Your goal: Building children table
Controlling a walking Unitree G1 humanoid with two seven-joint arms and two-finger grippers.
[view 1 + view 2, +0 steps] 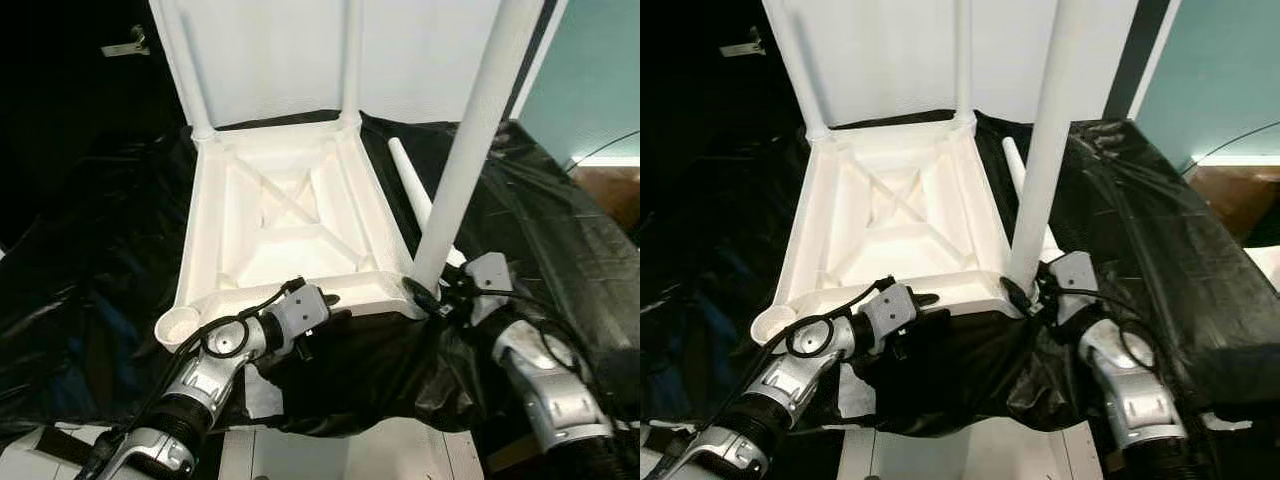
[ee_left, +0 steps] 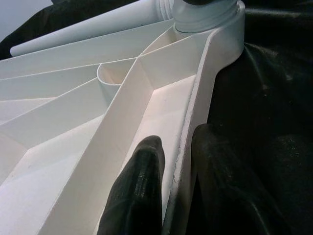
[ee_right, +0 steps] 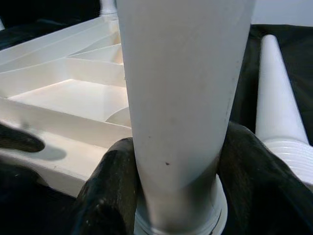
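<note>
Right wrist view: the right gripper (image 3: 176, 181) clasps the upright leg (image 3: 183, 98) at its base, long axis rising straight above the fingers. The left gripper (image 2: 178, 191) pinches the upturned tabletop's (image 1: 280, 215) near rim; an empty corner socket (image 1: 178, 324) lies just beside it, a loose leg (image 1: 412, 180) beyond.

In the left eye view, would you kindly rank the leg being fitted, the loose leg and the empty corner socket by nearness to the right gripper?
1. Leg being fitted: gripped by the right gripper.
2. Loose leg: lying just behind.
3. Empty corner socket: near left corner.
</note>
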